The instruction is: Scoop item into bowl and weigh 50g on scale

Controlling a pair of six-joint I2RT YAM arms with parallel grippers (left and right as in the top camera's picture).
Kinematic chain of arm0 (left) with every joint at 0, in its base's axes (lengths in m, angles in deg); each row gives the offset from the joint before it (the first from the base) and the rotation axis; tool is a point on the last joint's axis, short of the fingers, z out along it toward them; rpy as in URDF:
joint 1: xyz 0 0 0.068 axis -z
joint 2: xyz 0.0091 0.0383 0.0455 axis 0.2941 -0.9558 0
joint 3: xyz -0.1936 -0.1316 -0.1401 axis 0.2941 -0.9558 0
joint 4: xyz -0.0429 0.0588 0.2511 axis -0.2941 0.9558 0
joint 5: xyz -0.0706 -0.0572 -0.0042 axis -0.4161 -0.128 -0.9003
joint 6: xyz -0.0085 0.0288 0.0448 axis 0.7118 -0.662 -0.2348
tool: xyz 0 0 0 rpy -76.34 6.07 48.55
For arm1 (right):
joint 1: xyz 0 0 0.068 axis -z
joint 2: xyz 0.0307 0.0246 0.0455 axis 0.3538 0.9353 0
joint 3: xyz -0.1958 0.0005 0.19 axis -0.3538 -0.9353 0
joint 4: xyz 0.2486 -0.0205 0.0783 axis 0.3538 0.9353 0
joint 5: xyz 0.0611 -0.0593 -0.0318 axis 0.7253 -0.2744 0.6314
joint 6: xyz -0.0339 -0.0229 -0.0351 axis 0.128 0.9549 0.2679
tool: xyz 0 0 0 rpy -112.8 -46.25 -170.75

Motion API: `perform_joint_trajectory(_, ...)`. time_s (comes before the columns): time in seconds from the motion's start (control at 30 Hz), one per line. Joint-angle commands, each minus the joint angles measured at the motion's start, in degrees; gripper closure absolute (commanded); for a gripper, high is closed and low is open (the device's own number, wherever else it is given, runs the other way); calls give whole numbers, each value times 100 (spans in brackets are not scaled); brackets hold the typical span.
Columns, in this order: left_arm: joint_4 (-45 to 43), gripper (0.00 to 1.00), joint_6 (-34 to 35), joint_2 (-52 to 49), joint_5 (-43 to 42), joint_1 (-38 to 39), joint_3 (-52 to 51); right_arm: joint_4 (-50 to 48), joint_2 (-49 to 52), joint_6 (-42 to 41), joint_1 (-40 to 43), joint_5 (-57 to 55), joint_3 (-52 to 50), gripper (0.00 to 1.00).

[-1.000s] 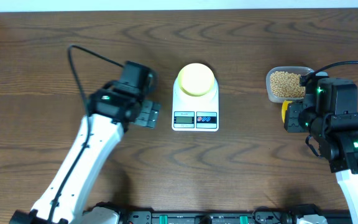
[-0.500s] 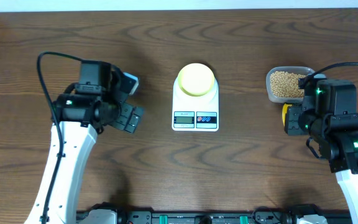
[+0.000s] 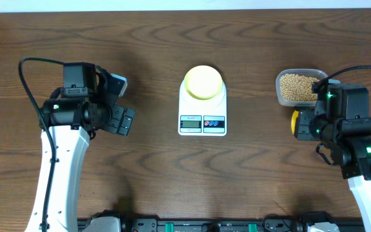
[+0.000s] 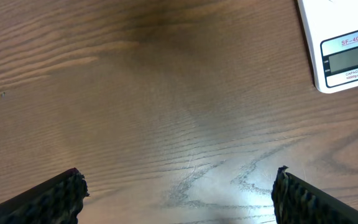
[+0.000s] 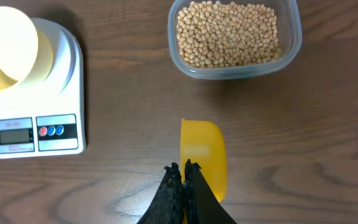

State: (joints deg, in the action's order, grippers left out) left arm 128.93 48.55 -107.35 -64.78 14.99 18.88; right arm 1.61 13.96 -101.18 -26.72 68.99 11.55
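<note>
Overhead, we see the white kitchen scale [image 3: 202, 122] at the middle of the wooden table [image 3: 250, 38], with the pale-yellow bowl [image 3: 203, 82] sitting on its round platform; the bowl's inside shows plain yellow. Well to the right stands a clear plastic tub [image 3: 278, 87] holding the tan beans [image 3: 296, 87]. Just below the tub in the frame, a bit of the yellow scoop [image 3: 295, 119] peeks out beside the right arm [image 3: 350, 129]. The left arm [image 3: 69, 142] is off to the left of the scale, well apart from it. From the left wrist, we find the left claw [image 4: 179, 202] spread wide with nothing between its fingers, over bare wood; a corner of the scale with its grey display shows at the upper right. From the right wrist, the right claw [image 5: 182, 174] is closed, its fingers pressed together over the left edge of the scoop, which is held above the table on the near side of the tub. The fingers are gripping it. The scale and bowl sit at the left of this view.
</note>
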Motion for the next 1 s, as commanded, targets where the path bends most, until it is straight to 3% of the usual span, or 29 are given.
perform_joint_trajectory(0.0, 15, 2, -57, 31, -52, -24, 0, 15, 2, -468, 39, 33, 90, 99)
perform_joint_trajectory(0.53, 15, 2, -57, 31, -52, -24, 0, 50, 2, -1366, 83, -129, 90, 99)
perform_joint_trajectory(0.97, 13, 2, -57, 31, -52, -24, 0, 85, 2, -1554, 81, -356, 90, 99)
